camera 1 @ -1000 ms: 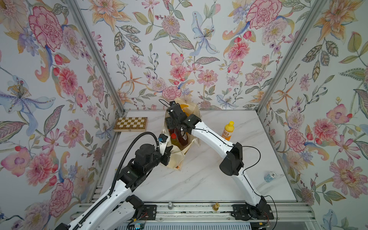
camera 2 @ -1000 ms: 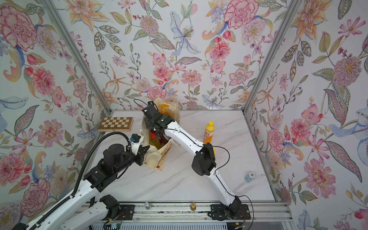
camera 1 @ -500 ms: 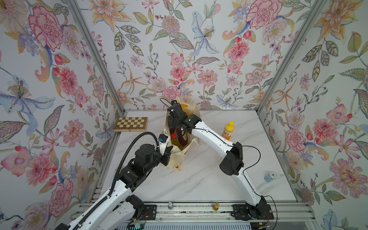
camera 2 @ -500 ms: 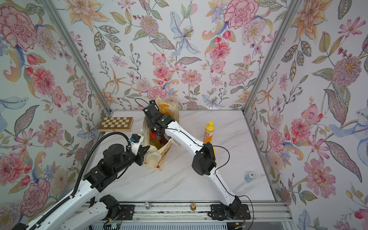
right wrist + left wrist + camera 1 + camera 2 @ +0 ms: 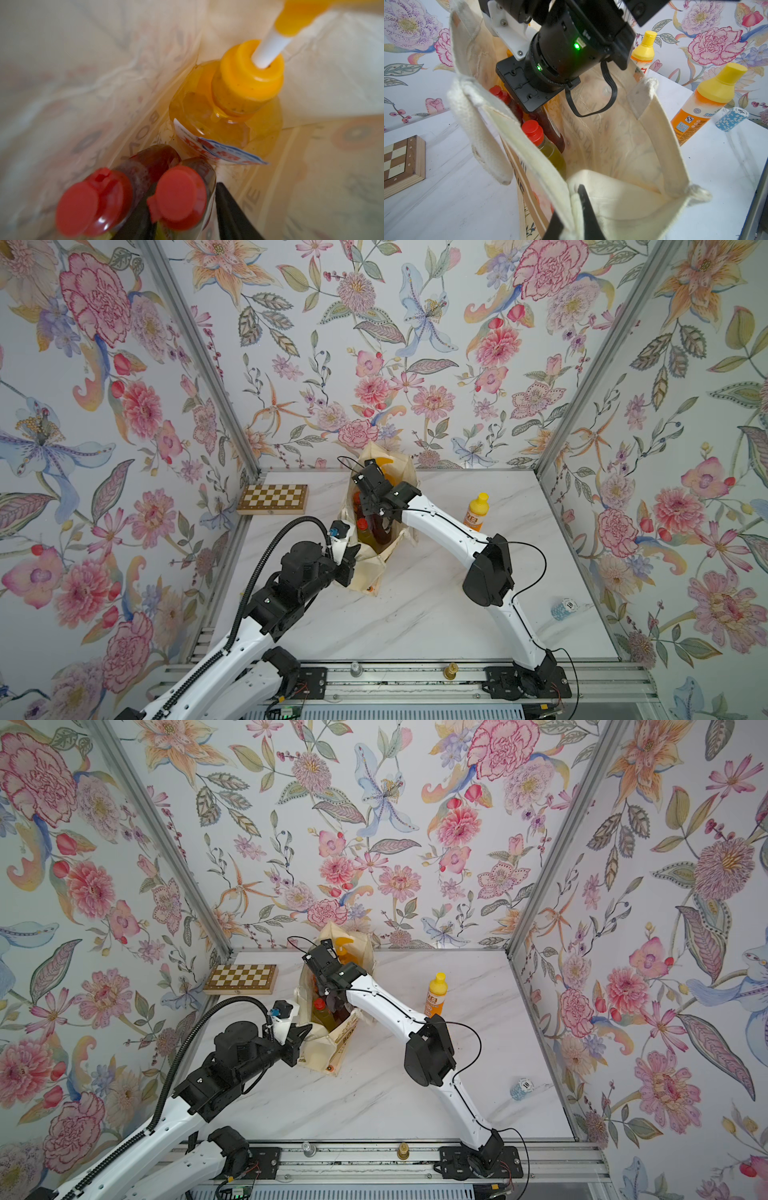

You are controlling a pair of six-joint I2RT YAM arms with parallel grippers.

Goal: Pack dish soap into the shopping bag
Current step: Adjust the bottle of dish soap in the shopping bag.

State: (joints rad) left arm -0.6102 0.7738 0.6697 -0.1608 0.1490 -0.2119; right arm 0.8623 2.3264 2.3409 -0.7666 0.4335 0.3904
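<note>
We are seeing the cream canvas shopping bag [image 5: 372, 572] standing mid-frame in both top views, the tall orange pump bottle [image 5: 228, 128] inside. An orange yellow-capped bottle [image 5: 476, 512] is standing right of it. The left gripper [image 5: 569, 220] is pinching the bag's rim. The right gripper [image 5: 182, 193] is straddling a red-capped bottle [image 5: 178, 199] inside, and we cannot tell whether it is gripping.

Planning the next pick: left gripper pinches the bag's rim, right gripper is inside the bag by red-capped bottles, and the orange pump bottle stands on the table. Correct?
No: the orange pump bottle is inside the shopping bag, not on the table; the right wrist view shows it. Correct are the left gripper on the rim and the right gripper by the red-capped bottles.
</note>
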